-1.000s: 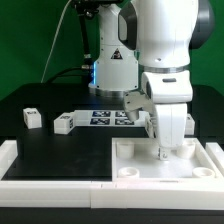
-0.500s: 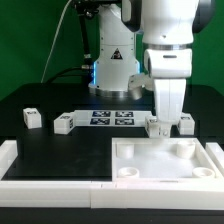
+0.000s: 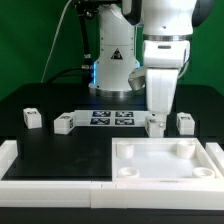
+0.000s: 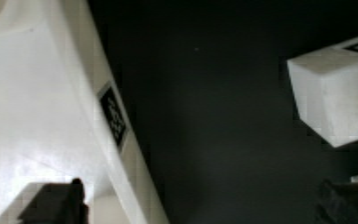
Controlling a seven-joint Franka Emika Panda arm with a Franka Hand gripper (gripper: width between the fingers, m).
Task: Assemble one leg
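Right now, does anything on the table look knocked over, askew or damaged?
Nothing stands out. The leg nearest the open claw and the other legs sit apart on the black table, none visibly broken. The white panel lies flat, sockets up. The claw holds nothing.

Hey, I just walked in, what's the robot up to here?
The robot arm's pincer hangs open close above the near leg, which lies on the black table at the far edge of the big white panel. It grips nothing: the wrist view shows its fingers wide apart. A second leg lies just to the exterior view's right, and a third leg and fourth leg lie left of the marker board. The panel's sockets look empty.
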